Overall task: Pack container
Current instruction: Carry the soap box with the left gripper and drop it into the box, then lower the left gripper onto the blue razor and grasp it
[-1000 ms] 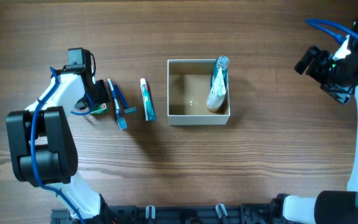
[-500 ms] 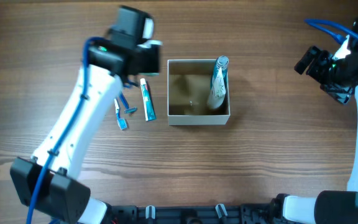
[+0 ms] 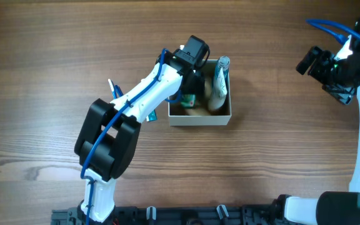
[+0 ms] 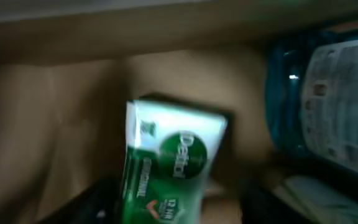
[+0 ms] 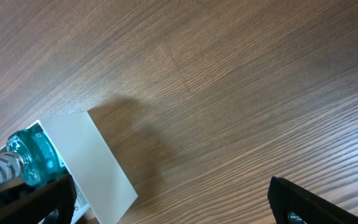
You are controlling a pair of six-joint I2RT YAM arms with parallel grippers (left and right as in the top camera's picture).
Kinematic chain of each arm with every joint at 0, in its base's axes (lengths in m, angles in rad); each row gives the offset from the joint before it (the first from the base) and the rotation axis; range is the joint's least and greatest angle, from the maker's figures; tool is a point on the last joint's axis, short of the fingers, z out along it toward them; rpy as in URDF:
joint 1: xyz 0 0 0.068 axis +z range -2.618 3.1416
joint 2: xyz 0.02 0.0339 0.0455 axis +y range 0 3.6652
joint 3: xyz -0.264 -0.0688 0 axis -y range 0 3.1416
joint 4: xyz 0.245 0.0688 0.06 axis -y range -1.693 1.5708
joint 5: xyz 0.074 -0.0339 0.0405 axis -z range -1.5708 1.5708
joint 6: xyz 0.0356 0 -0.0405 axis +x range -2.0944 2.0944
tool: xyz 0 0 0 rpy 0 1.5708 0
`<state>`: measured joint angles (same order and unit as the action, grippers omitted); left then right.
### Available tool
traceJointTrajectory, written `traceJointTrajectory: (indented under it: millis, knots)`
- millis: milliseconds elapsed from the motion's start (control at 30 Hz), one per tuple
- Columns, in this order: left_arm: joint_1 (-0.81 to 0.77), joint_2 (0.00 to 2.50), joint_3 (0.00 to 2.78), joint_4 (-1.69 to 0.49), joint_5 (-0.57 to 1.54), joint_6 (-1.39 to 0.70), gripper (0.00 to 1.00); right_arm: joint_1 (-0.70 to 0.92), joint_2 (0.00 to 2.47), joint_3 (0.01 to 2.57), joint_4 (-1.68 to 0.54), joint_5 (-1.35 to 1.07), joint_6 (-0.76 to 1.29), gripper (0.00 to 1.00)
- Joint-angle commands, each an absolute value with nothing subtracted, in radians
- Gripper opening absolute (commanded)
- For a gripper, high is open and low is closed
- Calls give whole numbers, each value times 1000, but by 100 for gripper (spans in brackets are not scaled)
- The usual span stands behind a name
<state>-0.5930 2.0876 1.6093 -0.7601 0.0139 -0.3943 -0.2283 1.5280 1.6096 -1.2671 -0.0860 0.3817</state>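
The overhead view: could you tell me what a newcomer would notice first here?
The left arm reaches diagonally into the white-walled container at table centre, its pincer over a green Dettol soap box. A blue-and-white bottle leans in the container's right side.

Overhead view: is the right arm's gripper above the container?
No, the right gripper hangs far off to the right, well apart from the container.

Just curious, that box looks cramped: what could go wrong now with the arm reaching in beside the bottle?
The green soap packet is close beside the bottle, whose cap pokes past the rim; a nudge might tip the bottle out.
The left gripper is down inside the container; lifting out, it could catch a thin wall and drag the box.
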Motion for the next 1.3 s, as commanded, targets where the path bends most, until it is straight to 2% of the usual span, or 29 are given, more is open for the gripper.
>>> traceJointTrajectory:
  millis: [0,167,267,367,533,667,700,867,1033,1167,1267]
  knots:
    - [-590,2024,1635,-791,65,-402,69,-230,1539,1610,-1265,-87,393,100]
    - [-554,1813,1708,-987,-1,-397,74,-230,1539,1610,-1265,-87,393,100]
    - [-438,1713,1708,-1147,-208,-398,76,-230,1539,1610,-1264,-87,393,100]
    - [-260,1750,1660,-1248,-192,-405,75,-230,1539,1610,-1265,-87,393,100]
    - [-53,1899,1457,-1142,-88,-344,76,-230,1539,1610,-1265,-87,393,100]
    - [8,1983,1373,-1044,-86,-338,75,-230,1539,1610,-1265,-87,393,100]
    - [20,2012,1344,-983,-51,-267,73,-230,1539,1610,-1265,-87,393,100]
    - [14,2048,1326,-912,15,-213,70,-230,1539,1610,-1264,-87,393,100]
    - [14,2028,1330,-1005,14,-213,68,-230,1539,1610,-1264,-87,393,100]
    - [14,1920,1331,-1051,15,-213,71,-230,1539,1610,-1264,-87,393,100]
    - [10,1886,1329,-983,22,-217,74,-230,1539,1610,-1265,-87,393,100]
